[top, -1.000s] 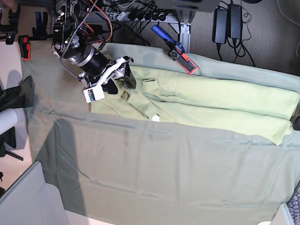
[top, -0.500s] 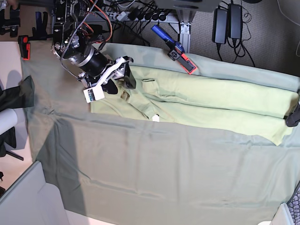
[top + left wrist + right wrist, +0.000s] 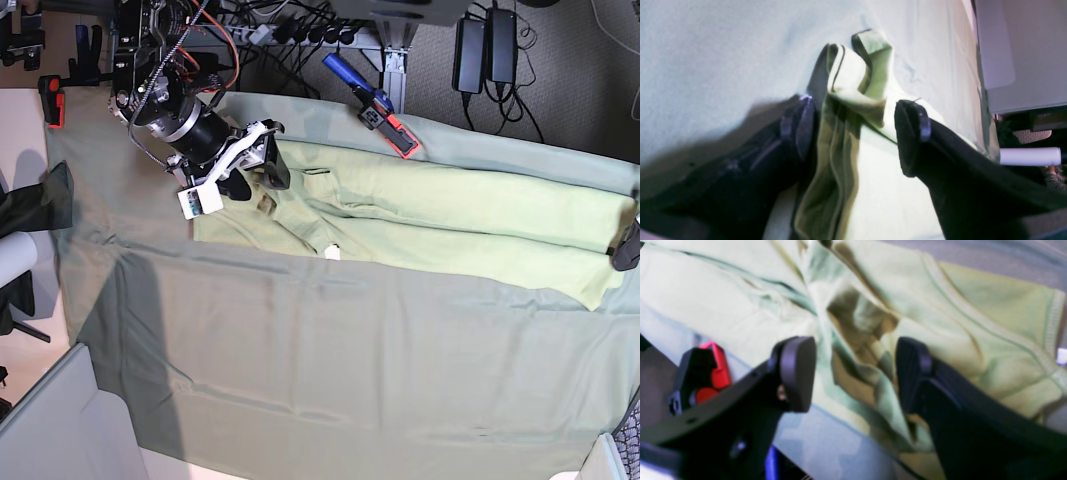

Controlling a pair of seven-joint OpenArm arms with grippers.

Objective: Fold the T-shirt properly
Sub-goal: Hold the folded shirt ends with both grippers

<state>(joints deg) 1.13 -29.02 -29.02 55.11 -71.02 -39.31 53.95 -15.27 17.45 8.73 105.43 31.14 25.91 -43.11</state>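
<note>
The grey-green table cloth [image 3: 330, 370] covers the table, and the T-shirt [image 3: 450, 225] lies along its far side as a long yellow-green band, sleeves folded in. The right gripper [image 3: 258, 168] leans over the collar end, jaws spread. The left gripper [image 3: 853, 130] straddles the bunched hem end, jaws wide apart.

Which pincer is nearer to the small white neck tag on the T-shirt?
Right. The right pincer sits open at the collar end of the T-shirt, close to the neck tag. The left pincer is open at the far hem end.
</note>
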